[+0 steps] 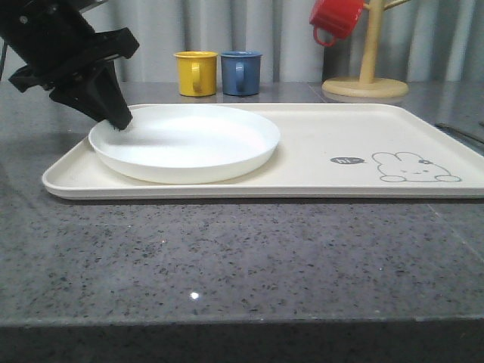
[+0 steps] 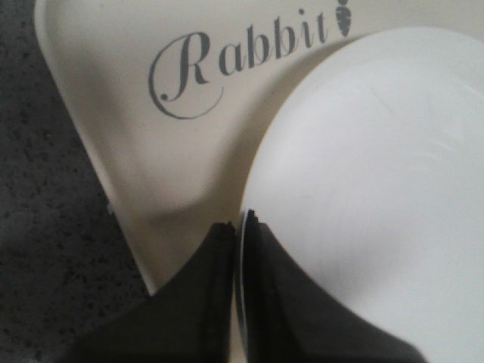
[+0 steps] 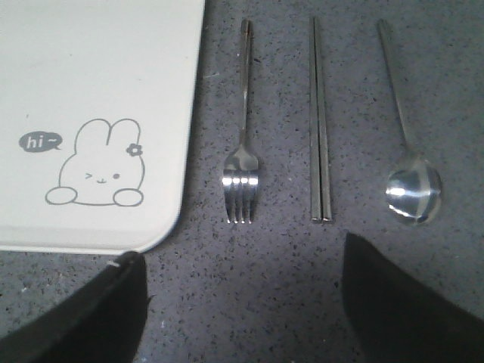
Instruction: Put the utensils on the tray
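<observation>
Left claw (image 2: 236, 227) pinched tight on rim of white plate (image 1: 185, 142) — plate sits on tray (image 1: 318, 144), at end away from rabbit drawing (image 3: 97, 162). Right claw (image 3: 242, 302) spread wide, holding nothing, above grey worktop (image 3: 287, 302). Fork (image 3: 242, 162), paired slim straight piece (image 3: 319, 128), spoon (image 3: 412, 189) lie side by side on worktop beside tray's rabbit corner — fork nearest tray, spoon farthest.

A cream tray (image 1: 318, 144) with rabbit drawing lies flat on the worktop (image 1: 227, 257), carrying a round white plate (image 1: 185, 140) at its left end. Beside the tray lie fork (image 3: 242, 162), paired slim silver sticks (image 3: 320, 121) and spoon (image 3: 412, 189), parallel and apart.
</observation>
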